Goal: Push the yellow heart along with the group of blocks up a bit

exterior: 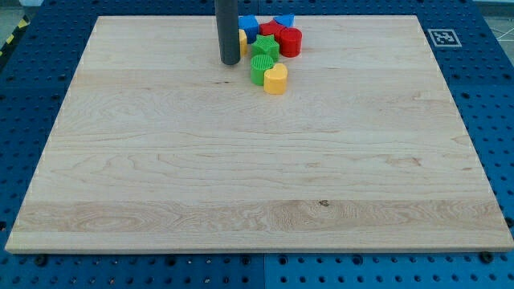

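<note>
The yellow heart (pixel 275 79) lies on the wooden board at the view's top centre, at the lower end of a tight group of blocks. A green block (pixel 259 68) touches its left side. Above are a green star (pixel 265 46), a red cylinder (pixel 291 42), a red block (pixel 271 30), a blue block (pixel 250 24) and a blue triangle (pixel 283 20). A second yellow block (pixel 242 42) is partly hidden behind the rod. My tip (pixel 230 61) rests on the board just left of the group, up and left of the yellow heart, apart from it.
The wooden board (pixel 257 160) lies on a blue perforated table. A black and white marker tag (pixel 442 36) sits at the board's top right corner. The group lies close to the board's top edge.
</note>
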You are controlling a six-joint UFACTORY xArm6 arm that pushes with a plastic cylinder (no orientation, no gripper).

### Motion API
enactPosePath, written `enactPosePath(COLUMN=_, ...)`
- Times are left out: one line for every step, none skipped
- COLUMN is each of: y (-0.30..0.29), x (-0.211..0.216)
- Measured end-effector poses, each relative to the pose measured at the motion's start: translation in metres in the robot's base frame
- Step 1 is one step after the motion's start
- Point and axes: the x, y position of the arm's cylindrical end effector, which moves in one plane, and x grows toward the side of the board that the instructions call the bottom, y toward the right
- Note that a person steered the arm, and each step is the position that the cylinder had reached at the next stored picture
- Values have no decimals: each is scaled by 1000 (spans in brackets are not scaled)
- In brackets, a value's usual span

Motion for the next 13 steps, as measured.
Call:
enactPosePath(y=-3, x=32)
enactPosePath(y=1, x=68)
enactPosePath(y=19, x=105)
enactPosePath(y=57, x=121)
enactPosePath(y=101, x=129)
enactPosePath(y=132, x=138)
enactPosePath(y=152, x=146)
enactPosePath(y=163, x=146)
enactPosePath(y=164, x=146)
enactPosePath(y=164, x=135)
enactPosePath(y=155, x=112)
enactPosePath(y=128, x=110)
enactPosePath(y=108, x=108)
